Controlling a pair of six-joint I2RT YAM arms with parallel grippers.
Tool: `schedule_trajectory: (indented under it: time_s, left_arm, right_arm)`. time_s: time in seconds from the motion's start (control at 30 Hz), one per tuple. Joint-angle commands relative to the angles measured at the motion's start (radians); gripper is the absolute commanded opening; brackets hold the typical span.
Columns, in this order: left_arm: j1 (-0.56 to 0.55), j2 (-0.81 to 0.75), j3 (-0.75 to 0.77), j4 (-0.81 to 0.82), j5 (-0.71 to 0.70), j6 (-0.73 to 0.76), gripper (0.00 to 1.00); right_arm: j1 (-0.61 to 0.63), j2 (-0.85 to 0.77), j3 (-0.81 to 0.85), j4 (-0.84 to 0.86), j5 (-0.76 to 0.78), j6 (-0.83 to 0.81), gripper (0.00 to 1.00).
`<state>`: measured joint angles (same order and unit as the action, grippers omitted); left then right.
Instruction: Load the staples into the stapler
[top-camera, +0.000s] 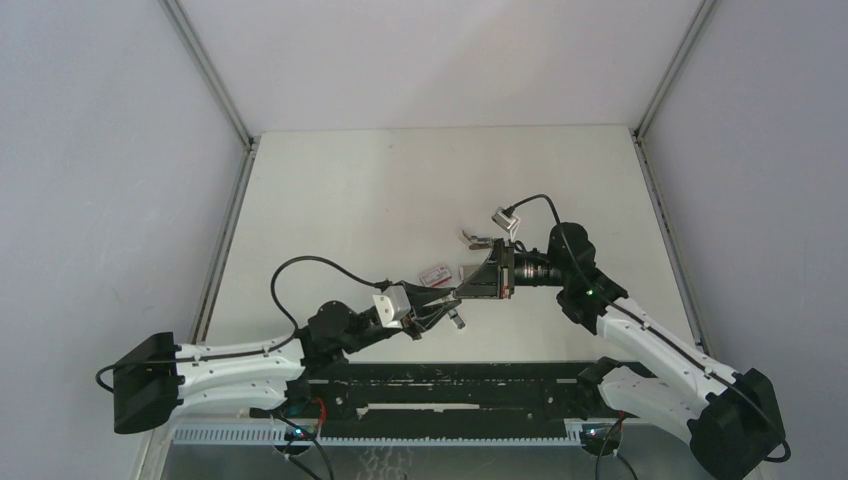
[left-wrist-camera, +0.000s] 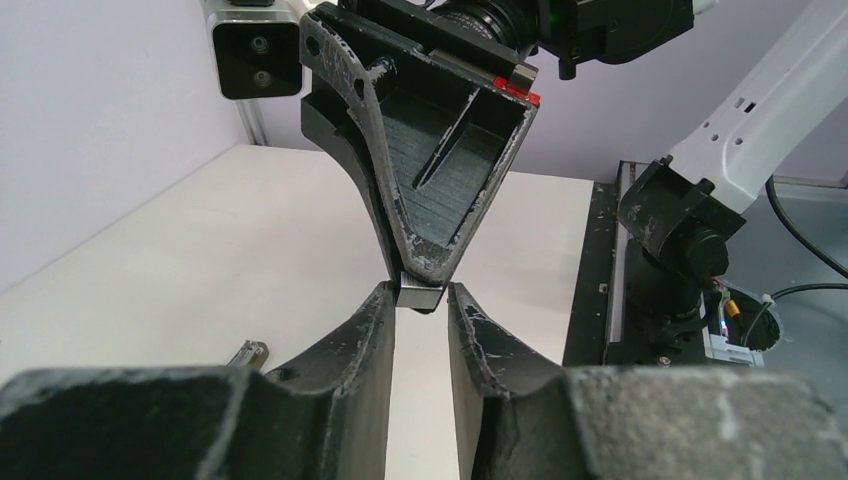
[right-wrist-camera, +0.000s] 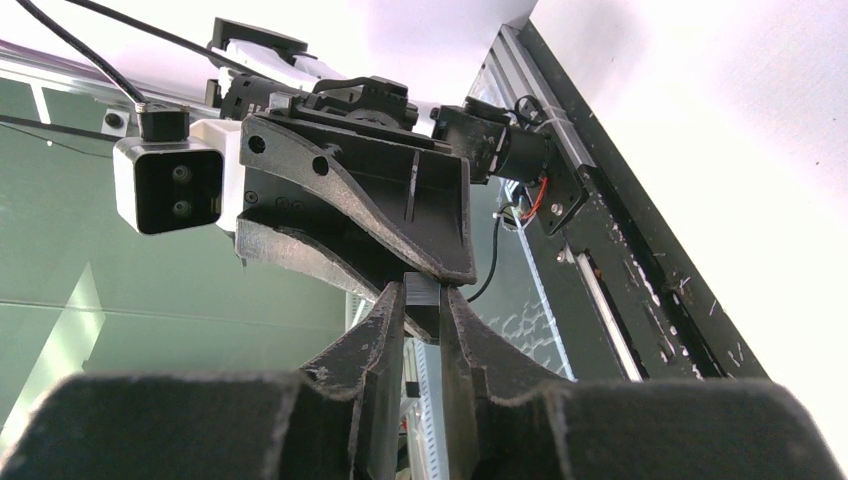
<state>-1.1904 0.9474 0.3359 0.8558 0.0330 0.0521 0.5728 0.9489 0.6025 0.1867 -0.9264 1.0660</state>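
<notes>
Starting with the top view, the left end effector (top-camera: 452, 297) and the right end effector (top-camera: 468, 290) meet tip to tip just below the centre of the frame, above the white table (top-camera: 330, 200). The staples are too small to pick out at that meeting point. A red-and-white box (top-camera: 433, 273) lies on the table just left of the tips, and a small white piece (top-camera: 467, 272) sits just beside the right end effector. A little higher, near the wrist camera, lies a small pale and tan object that looks like the stapler (top-camera: 476, 240), apart from both arms; its details cannot be made out. A small metallic piece (top-camera: 457, 320) rests just below the tips.

Moving to the left wrist view, the left end effector (left-wrist-camera: 420, 300) fills the bottom of the frame. Its fingers (left-wrist-camera: 375, 320) stand narrowly apart on either side of the staples (left-wrist-camera: 420, 297), a short dark-grey block at the centre. Whether they press on it cannot be told. The right end effector (left-wrist-camera: 420, 275) comes down from the top, its tip closed on the block's upper part. The stapler-like object lies on the table at lower left.

Turning to the right wrist view, the right end effector (right-wrist-camera: 423, 305) pinches the staples (right-wrist-camera: 422, 295) between its fingers (right-wrist-camera: 385, 320) at the centre. The left end effector (right-wrist-camera: 440, 272) reaches in from the upper left, its tip touching the top of the block.
</notes>
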Motion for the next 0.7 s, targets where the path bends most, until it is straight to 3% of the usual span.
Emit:
schedule_trajectory:
  time_s: [0.0, 0.17, 0.37, 0.67]
  left_arm:
    - [-0.006, -0.010, 0.068, 0.012, -0.003, -0.012, 0.29]
    - [-0.006, -0.017, 0.069, 0.013, -0.007, -0.010, 0.29]
    - [-0.005, -0.021, 0.078, 0.014, -0.005, -0.011, 0.37]
    - [-0.006, -0.023, 0.077, 0.028, -0.012, -0.014, 0.38]
  right_arm:
    - [0.008, -0.022, 0.005, 0.037, 0.009, -0.006, 0.17]
    - [0.007, -0.017, 0.006, 0.024, 0.011, -0.016, 0.17]
    - [0.007, -0.013, 0.006, 0.021, 0.011, -0.020, 0.17]
    - [0.009, -0.009, 0.005, 0.020, 0.008, -0.021, 0.17]
